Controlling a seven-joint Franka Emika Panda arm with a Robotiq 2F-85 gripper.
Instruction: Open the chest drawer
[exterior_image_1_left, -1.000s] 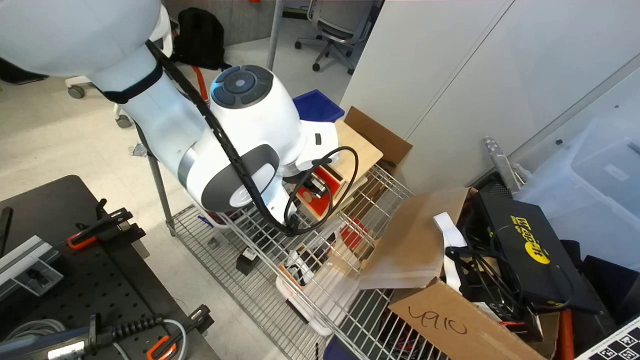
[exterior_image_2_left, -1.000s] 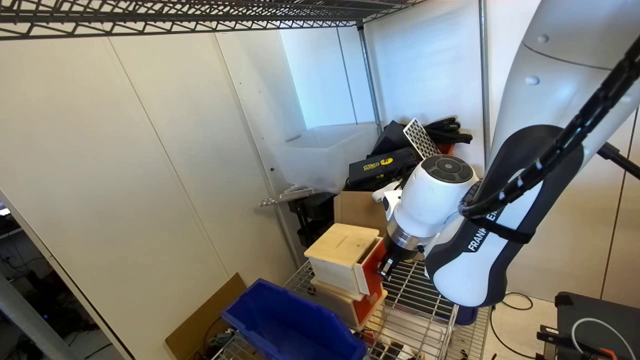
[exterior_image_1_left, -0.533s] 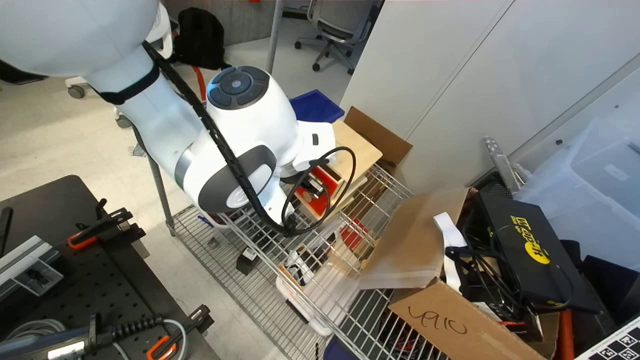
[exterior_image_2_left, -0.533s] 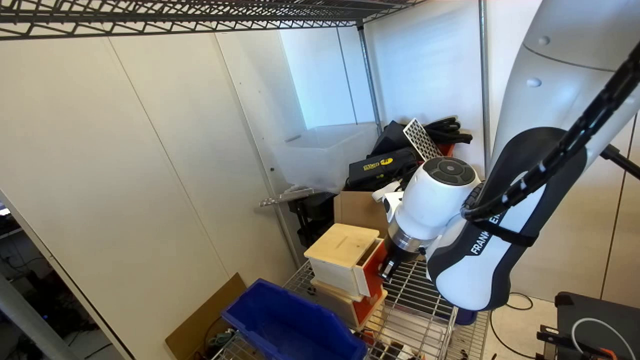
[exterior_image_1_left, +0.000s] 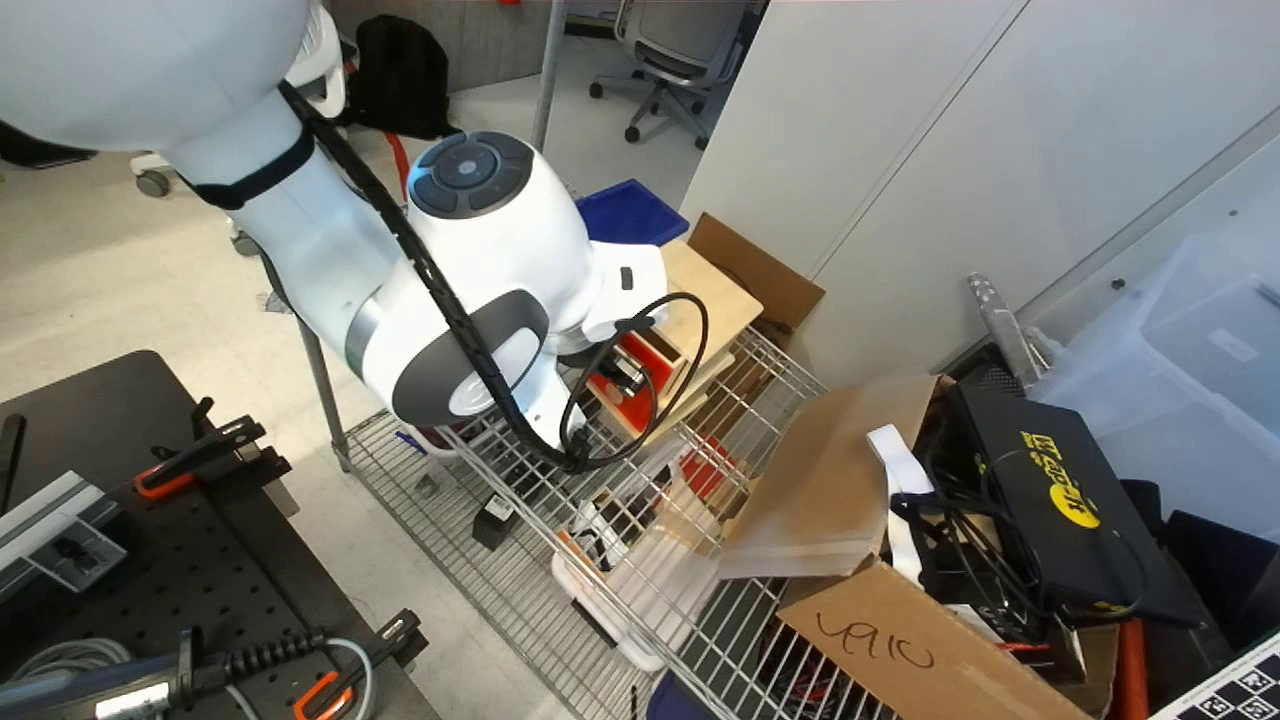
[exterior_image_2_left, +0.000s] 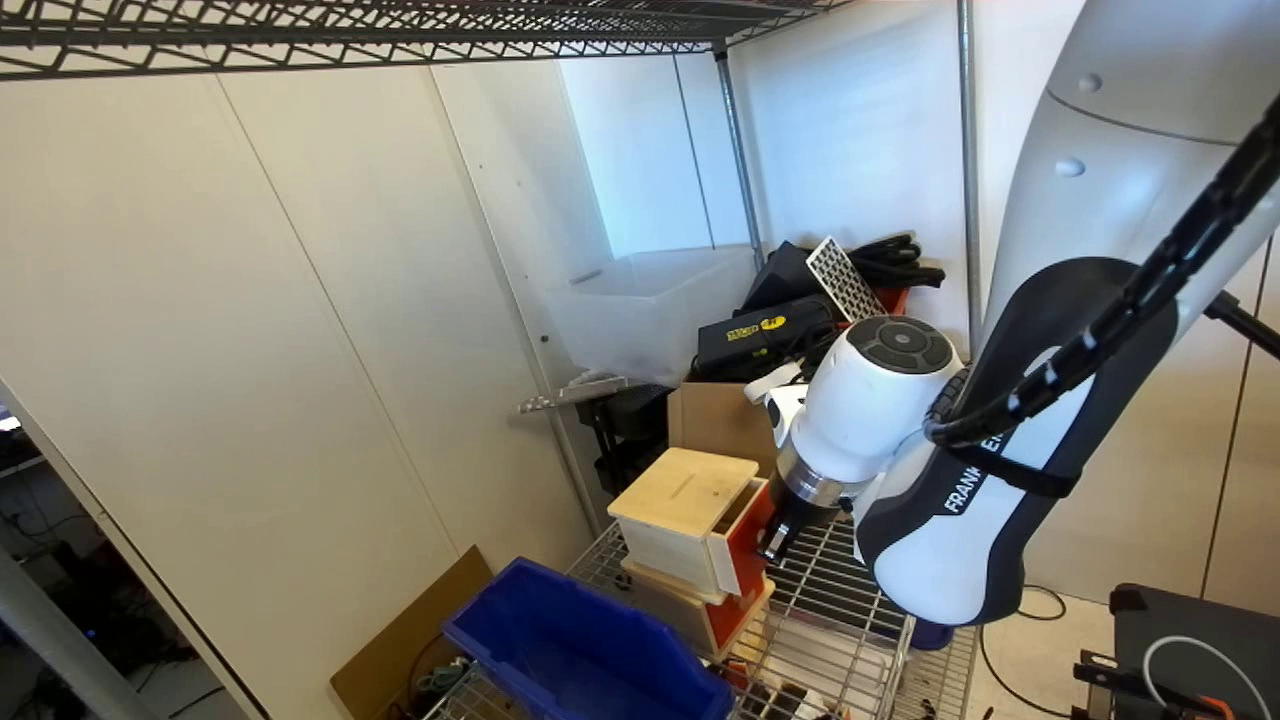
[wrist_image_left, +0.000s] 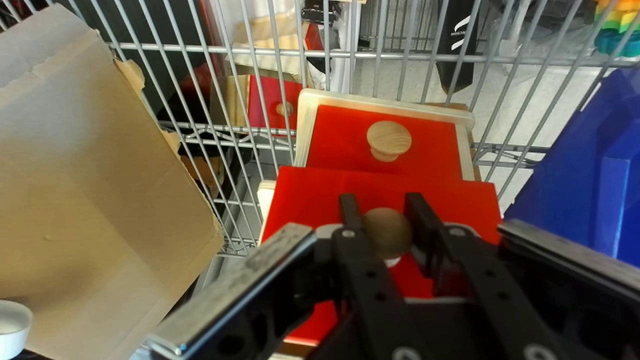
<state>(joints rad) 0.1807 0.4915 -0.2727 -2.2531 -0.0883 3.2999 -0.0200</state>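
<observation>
The light plywood chest (exterior_image_2_left: 682, 488) stands on a wire shelf, stacked on a lower box with its own red front (wrist_image_left: 340, 137) and round wooden knob (wrist_image_left: 389, 136). Its upper red drawer (exterior_image_2_left: 748, 545) is pulled partly out, and a dark gap shows behind the drawer front under the lid. In the wrist view my gripper (wrist_image_left: 381, 212) is shut on the round knob (wrist_image_left: 387, 235) of this drawer, a finger on each side. Both exterior views show the gripper (exterior_image_2_left: 775, 545) at the drawer front, pointing down at a slant. Most of the drawer's inside is hidden.
A blue bin (exterior_image_2_left: 590, 640) sits beside the chest. An opened cardboard box (exterior_image_1_left: 820, 480) with cables and a black case (exterior_image_1_left: 1050, 490) stands further along the wire shelf (exterior_image_1_left: 700, 520). A black cable loop (exterior_image_1_left: 690, 400) hangs from my wrist near the drawer. A white wall rises behind.
My arm has drawn back slightly from the chest, still gripping the knob. The drawer front has come out a little with it, and the gap behind looks slightly wider.
</observation>
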